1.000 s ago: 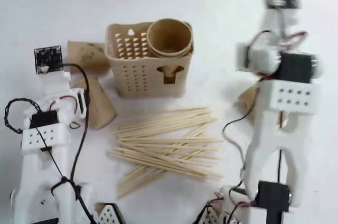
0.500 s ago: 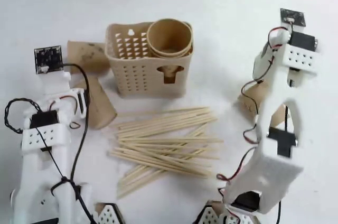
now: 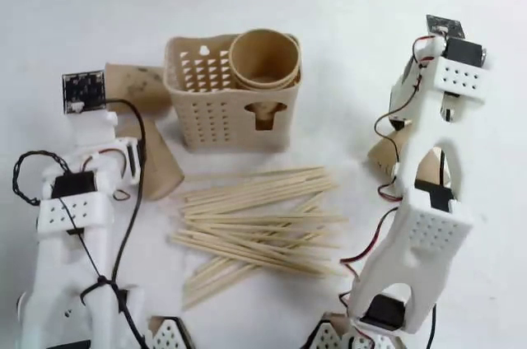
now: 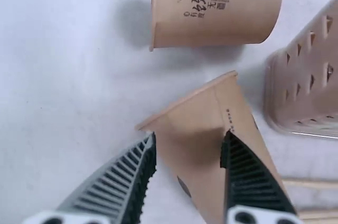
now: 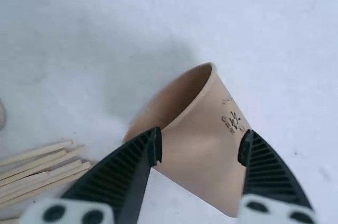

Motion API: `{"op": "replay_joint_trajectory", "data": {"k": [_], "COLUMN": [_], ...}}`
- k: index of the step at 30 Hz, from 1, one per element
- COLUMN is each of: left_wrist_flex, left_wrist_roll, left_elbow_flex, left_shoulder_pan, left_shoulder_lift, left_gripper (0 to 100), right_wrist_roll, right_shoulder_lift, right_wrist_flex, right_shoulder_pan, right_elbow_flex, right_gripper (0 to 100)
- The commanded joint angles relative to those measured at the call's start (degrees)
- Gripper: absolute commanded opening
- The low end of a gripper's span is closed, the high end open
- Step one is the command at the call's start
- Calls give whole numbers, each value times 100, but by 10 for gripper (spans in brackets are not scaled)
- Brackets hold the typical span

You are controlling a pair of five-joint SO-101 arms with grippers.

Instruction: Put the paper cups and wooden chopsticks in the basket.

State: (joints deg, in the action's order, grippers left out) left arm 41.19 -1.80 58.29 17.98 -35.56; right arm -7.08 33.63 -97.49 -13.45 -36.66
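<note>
I'm looking down on a white table (image 3: 346,28), with both arms hanging low over it.

On the left wrist feed, the left gripper (image 4: 188,138) has its jaws spread wide. A tipped cup (image 4: 208,110) lies on its side between them, its rim pointing away from the wrist. One jaw sits just beside the edge of the rim and the other overlaps the cup's wall. I cannot tell whether either one is actually pressing on the paper. Past the jaw tips lies a second cup (image 4: 211,7), also on its side and apart from the first. Outside the jaw that overlaps the cup wall stands the basket (image 4: 311,71), its perforated wall close to the tipped cup.

On the right wrist feed, the right gripper (image 5: 202,133) is parted as well. It straddles a third cup (image 5: 193,108) lying on its side, with the open mouth facing away from the wrist. Its jaw tips reach partway along the cup's body. Out beyond one jaw, the ends of the chopsticks (image 5: 37,168) lie on the table, apart from that cup.

From the overhead camera, the basket stands upright between the two arms, with nested cups (image 3: 263,57) sitting in one end. The chopsticks lie in a loose heap on the table in front of it, in the space between the two grippers.
</note>
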Motion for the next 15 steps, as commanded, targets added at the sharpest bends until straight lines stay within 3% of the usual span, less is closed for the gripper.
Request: {"op": "replay_joint_trajectory", "data": {"k": [1, 7, 15], "left_wrist_flex": [-26, -26, -26], "left_wrist_roll": [9, 9, 9], "left_elbow_flex": [26, 26, 26], "left_shoulder_pan": [-84, -84, -84], "left_shoulder_lift": [-4, 13, 13], "left_gripper": [211, 211, 211], "right_wrist_roll": [70, 932, 1002], "right_shoulder_lift": [-338, -901, -743], "right_wrist_flex": [-84, -75, -75], "right_shoulder_pan": [163, 435, 576], "right_elbow_flex": [-105, -105, -53], "right_gripper": [245, 246, 246]}}
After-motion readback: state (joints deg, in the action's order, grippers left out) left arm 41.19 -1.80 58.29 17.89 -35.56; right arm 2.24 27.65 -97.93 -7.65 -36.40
